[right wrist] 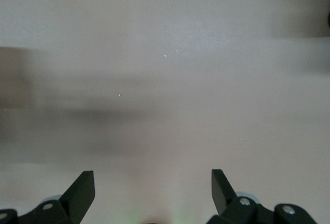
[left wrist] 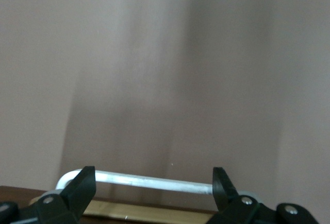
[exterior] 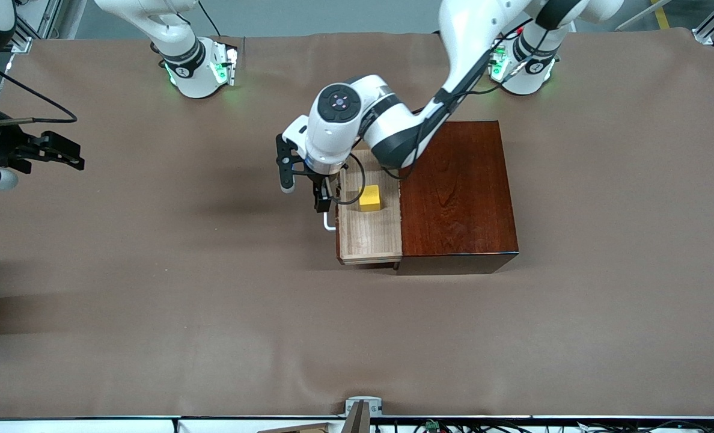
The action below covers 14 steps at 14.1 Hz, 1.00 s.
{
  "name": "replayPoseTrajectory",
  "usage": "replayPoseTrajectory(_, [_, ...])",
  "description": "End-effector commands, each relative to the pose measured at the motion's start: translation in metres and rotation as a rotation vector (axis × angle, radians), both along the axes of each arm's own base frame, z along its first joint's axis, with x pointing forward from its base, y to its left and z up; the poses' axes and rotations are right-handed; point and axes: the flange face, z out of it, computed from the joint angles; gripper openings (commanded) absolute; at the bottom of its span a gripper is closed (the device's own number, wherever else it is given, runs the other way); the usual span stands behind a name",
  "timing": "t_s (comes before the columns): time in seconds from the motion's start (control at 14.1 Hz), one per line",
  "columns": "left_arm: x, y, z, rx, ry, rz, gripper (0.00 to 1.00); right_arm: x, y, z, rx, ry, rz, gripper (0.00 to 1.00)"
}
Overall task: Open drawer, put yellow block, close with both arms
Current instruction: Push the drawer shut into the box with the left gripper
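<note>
The drawer (exterior: 370, 236) stands pulled out of the reddish-brown box (exterior: 459, 186), toward the right arm's end of the table. The yellow block (exterior: 369, 198) lies in the pale-wood tray. My left gripper (exterior: 321, 203) hangs at the drawer's front, over the white handle (exterior: 329, 224). In the left wrist view the gripper (left wrist: 152, 175) is open, and the handle bar (left wrist: 154, 182) runs between its two fingertips without being gripped. My right gripper (exterior: 68, 155) waits over bare table at the right arm's end. It is open and empty in the right wrist view (right wrist: 152, 180).
A brown cloth (exterior: 213, 313) covers the whole table. The left arm's elbow and forearm (exterior: 393, 129) lie over the part of the box and tray farthest from the front camera. Both bases (exterior: 201, 69) glow green.
</note>
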Motion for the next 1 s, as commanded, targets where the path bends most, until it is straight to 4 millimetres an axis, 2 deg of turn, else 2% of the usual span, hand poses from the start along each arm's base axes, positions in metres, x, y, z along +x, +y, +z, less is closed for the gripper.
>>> replayPoseTrajectory(0.0, [0.004,0.0,-0.001,0.036,-0.019,-0.018,1.0,-0.008,-0.006,0.005,0.02,-0.006,-0.028,1.0])
replayPoseTrajectory(0.36, [0.009,0.031,-0.004,0.213,0.054,-0.011,1.0,-0.007,-0.005,0.003,0.021,-0.007,-0.025,1.0])
replayPoseTrajectory(0.5, [0.01,0.038,0.003,0.278,0.019,-0.041,1.0,-0.006,-0.004,0.004,0.02,-0.009,-0.025,1.0])
replayPoseTrajectory(0.92, [0.015,0.071,-0.001,0.537,-0.008,-0.145,1.0,-0.006,-0.002,0.004,0.03,-0.01,-0.022,1.0])
